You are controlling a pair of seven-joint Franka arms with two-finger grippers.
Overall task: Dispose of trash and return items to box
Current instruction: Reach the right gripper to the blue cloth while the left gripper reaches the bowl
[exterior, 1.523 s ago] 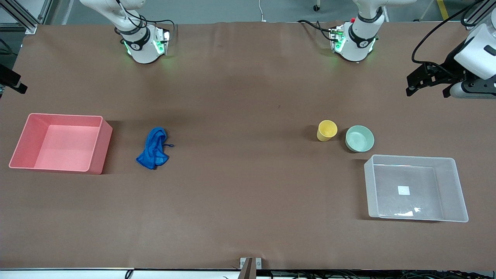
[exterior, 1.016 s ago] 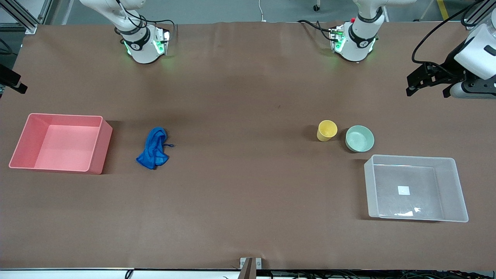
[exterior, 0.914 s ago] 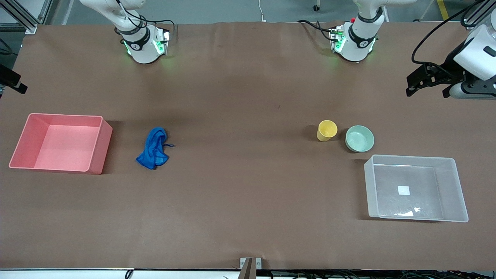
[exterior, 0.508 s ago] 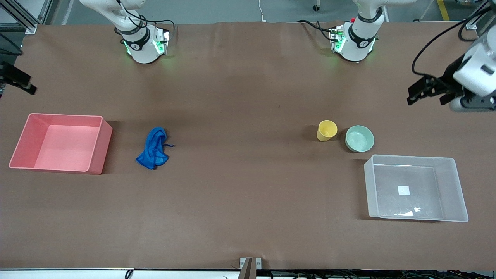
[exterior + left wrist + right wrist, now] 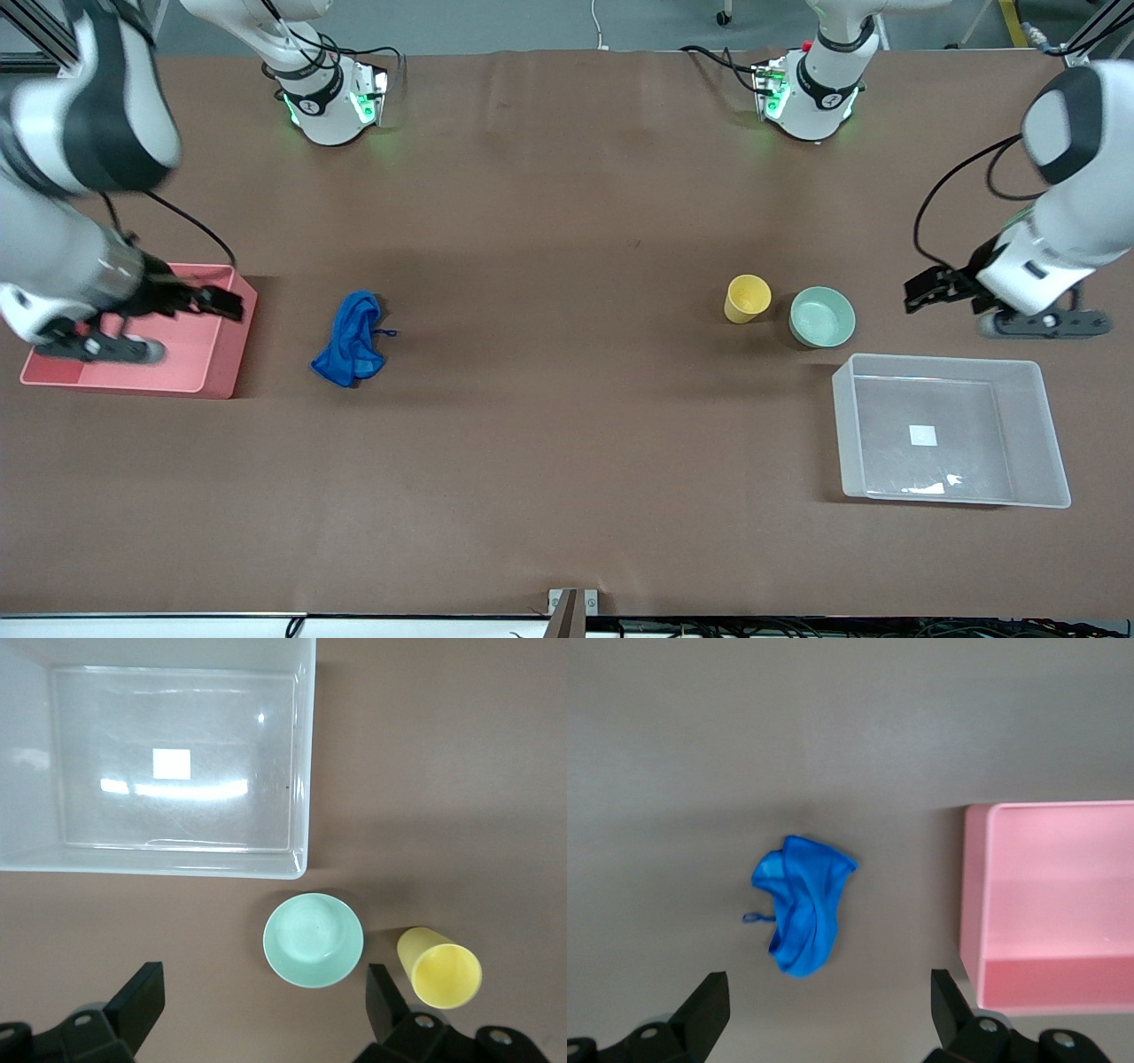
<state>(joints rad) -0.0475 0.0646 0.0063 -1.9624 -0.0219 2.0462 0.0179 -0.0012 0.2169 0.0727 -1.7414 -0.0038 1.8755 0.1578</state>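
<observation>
The limp blue rag should bunch easily if pinched at its folded middle, while the right gripper and left gripper both hang spread apart.

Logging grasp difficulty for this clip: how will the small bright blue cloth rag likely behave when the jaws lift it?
The small bright blue cloth rag lies crumpled in soft folds, so it will probably sag and drape rather than hold shape. It looks thin, likely light. Its thin string trails loose on the brown table and may dangle or snag.
</observation>
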